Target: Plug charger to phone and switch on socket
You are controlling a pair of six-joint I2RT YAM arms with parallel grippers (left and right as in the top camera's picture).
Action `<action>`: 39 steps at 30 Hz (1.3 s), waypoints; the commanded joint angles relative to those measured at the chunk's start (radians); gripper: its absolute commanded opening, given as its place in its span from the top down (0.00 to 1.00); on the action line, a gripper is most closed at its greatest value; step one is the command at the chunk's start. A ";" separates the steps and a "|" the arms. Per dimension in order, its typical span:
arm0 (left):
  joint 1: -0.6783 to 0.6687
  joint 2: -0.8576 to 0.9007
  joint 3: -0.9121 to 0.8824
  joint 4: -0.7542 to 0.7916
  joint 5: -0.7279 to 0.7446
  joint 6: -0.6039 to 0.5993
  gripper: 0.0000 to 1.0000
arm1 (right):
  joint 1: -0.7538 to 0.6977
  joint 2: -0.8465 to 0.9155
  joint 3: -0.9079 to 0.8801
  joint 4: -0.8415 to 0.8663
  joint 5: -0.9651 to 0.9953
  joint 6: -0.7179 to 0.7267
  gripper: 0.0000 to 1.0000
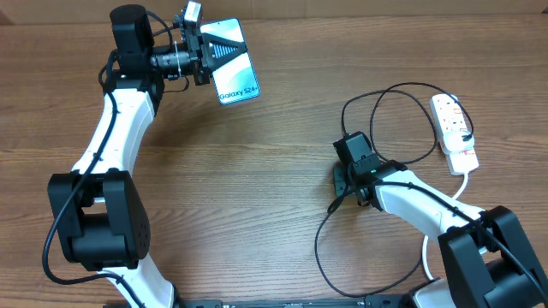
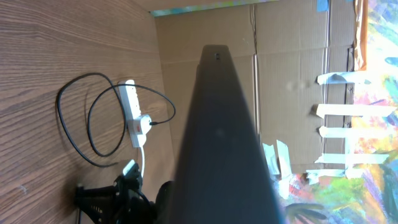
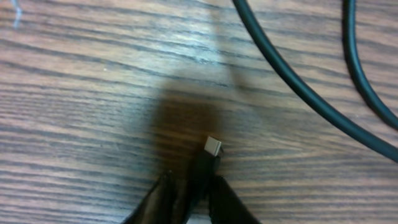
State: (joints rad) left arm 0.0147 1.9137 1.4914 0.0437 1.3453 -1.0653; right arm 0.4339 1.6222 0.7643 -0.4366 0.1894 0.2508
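- Left claw [image 1: 204, 56] is up at the far side of the desk [image 1: 257, 180], clamped tight on the phone [image 1: 233, 62], lit screen facing up and raised off the wood.
- From the left wrist the phone [image 2: 217, 143] shows only as a dark slab running away from the camera; I cannot make out its port.
- Right claw [image 1: 351, 175] is low over mid-desk, nearly closed, not yet pinching the charger [image 1: 394, 115] just behind its connector [image 3: 213, 147], whose silver tip pokes out past the fingers [image 3: 163, 198].
- The rest of the cable [image 3: 298, 81] lies in loose loops leading off to the white socket [image 1: 454, 130] on the right, black plug already in.
- Step in hand, by my read: connector not yet gripped, phone presented, plug-in not yet made; the two are well apart.
- Next move calls for gripping the connector, then bringing tip and phone's end together, squared up, without the loops snagging. The switch comes after.
- Surface: brown wood-grain desk [image 3: 74, 93], flat and matte.
- Room: a cardboard wall [image 2: 292, 50] behind, with pale tape strips [image 2: 354, 112].
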 commanded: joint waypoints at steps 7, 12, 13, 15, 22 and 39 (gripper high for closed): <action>-0.011 -0.016 0.015 0.005 0.008 0.022 0.96 | 0.003 0.031 0.005 0.022 -0.019 0.148 0.87; -0.010 -0.016 0.015 0.005 0.008 0.022 0.96 | 0.003 0.031 -0.010 0.074 -0.026 0.147 0.84; -0.010 -0.016 0.015 0.005 0.008 0.022 0.96 | 0.003 0.031 -0.011 0.081 -0.026 0.152 0.83; -0.010 -0.016 0.015 0.005 0.008 0.022 0.96 | 0.003 0.031 -0.011 0.086 -0.026 0.174 0.82; -0.010 -0.016 0.015 0.005 0.005 0.022 0.96 | 0.003 0.031 -0.011 0.056 -0.026 0.239 0.85; -0.010 -0.016 0.015 0.005 0.005 0.018 0.96 | 0.003 0.031 -0.017 0.012 -0.056 0.259 0.91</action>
State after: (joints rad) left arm 0.0128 1.9137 1.4914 0.0441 1.3453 -1.0653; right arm 0.4335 1.6424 0.7650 -0.3931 0.1650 0.5060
